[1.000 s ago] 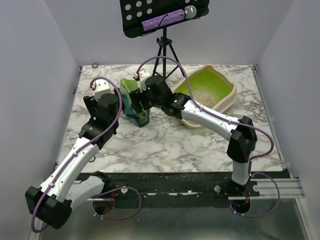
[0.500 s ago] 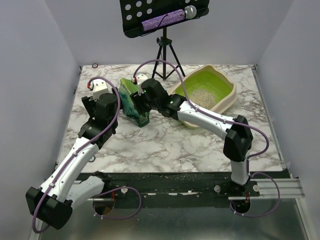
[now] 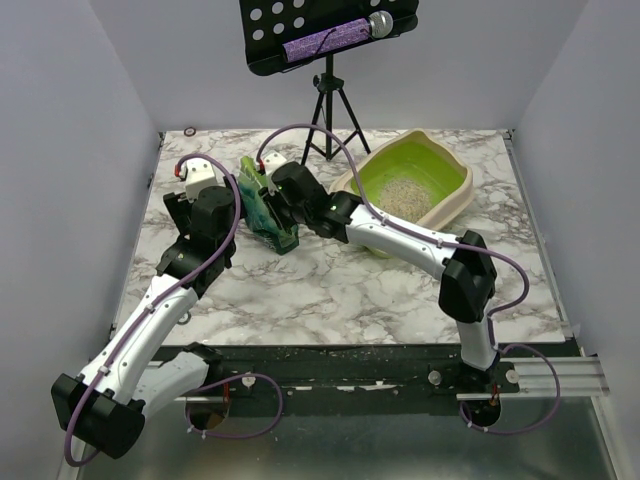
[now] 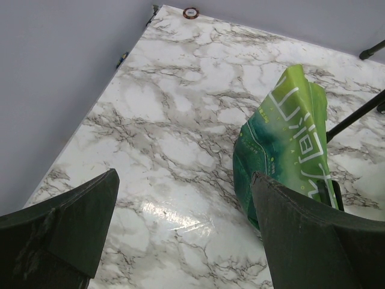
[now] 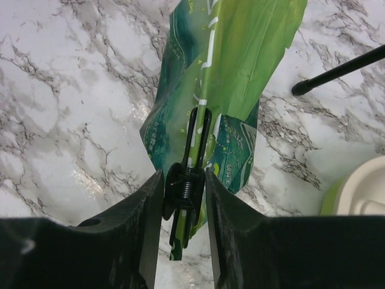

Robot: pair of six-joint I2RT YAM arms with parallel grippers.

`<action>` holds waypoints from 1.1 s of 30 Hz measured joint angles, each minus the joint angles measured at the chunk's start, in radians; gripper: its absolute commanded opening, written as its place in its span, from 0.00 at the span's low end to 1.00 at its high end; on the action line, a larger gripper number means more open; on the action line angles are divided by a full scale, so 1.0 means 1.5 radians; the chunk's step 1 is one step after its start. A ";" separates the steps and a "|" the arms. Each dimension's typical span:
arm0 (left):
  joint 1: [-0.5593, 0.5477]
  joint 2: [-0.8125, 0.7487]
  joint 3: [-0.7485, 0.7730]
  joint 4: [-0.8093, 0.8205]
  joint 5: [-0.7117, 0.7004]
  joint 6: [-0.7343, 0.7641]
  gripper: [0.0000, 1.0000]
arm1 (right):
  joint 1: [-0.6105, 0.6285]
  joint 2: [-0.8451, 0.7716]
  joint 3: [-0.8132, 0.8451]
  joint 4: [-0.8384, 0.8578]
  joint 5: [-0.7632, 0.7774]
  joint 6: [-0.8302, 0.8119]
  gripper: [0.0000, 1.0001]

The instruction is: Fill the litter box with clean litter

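The beige litter box (image 3: 455, 195), lime-green inside, stands at the back right with a patch of pale clean litter (image 3: 405, 192) in it; its corner (image 5: 361, 186) shows in the right wrist view. A glossy green bag (image 3: 262, 205) (image 5: 222, 78) (image 4: 289, 132) stands upright left of the box, its folded top held by a black spring clip (image 5: 185, 186). My right gripper (image 5: 183, 198) (image 3: 272, 200) has its fingers pressed on both sides of that clip. My left gripper (image 4: 183, 223) (image 3: 205, 195) is wide open just left of the bag, over bare marble.
A black tripod (image 3: 328, 110) carrying a music stand (image 3: 325, 35) stands behind the bag; one leg (image 5: 337, 72) runs close to the bag's top. A small red ring (image 3: 190, 131) lies at the back left corner. White walls enclose the marble table (image 3: 330, 290).
My right arm has moved left toward the bag and its jaws have closed in onto the clip. The left arm has not moved.
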 measured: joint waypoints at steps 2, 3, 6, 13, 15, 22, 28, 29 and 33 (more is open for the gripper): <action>0.000 0.000 0.000 0.000 0.000 0.000 0.99 | 0.001 0.004 0.001 -0.001 0.005 -0.002 0.06; 0.000 0.000 0.000 0.000 0.000 0.000 0.99 | 0.002 0.005 0.001 -0.003 0.009 0.000 0.01; 0.000 -0.001 0.000 0.000 0.000 0.000 0.99 | 0.004 0.005 0.001 -0.006 0.023 -0.002 0.01; 0.000 -0.005 0.000 0.001 0.000 0.000 0.99 | 0.006 -0.039 -0.065 0.024 0.050 -0.001 0.01; 0.000 -0.006 0.000 0.001 0.000 0.000 0.99 | 0.006 -0.065 -0.088 0.025 0.054 0.001 0.01; 0.000 -0.006 0.000 0.002 0.001 0.000 0.99 | 0.008 -0.226 -0.203 0.023 0.100 0.012 0.01; 0.000 -0.006 0.000 0.003 0.013 0.000 0.99 | 0.008 -0.389 -0.333 0.007 0.145 0.038 0.01; 0.000 -0.006 0.000 0.003 0.018 0.000 0.99 | 0.009 -0.420 -0.363 -0.003 0.156 0.046 0.01; 0.000 -0.006 0.000 0.005 0.039 0.001 0.99 | 0.003 -0.512 -0.458 -0.060 0.189 0.096 0.01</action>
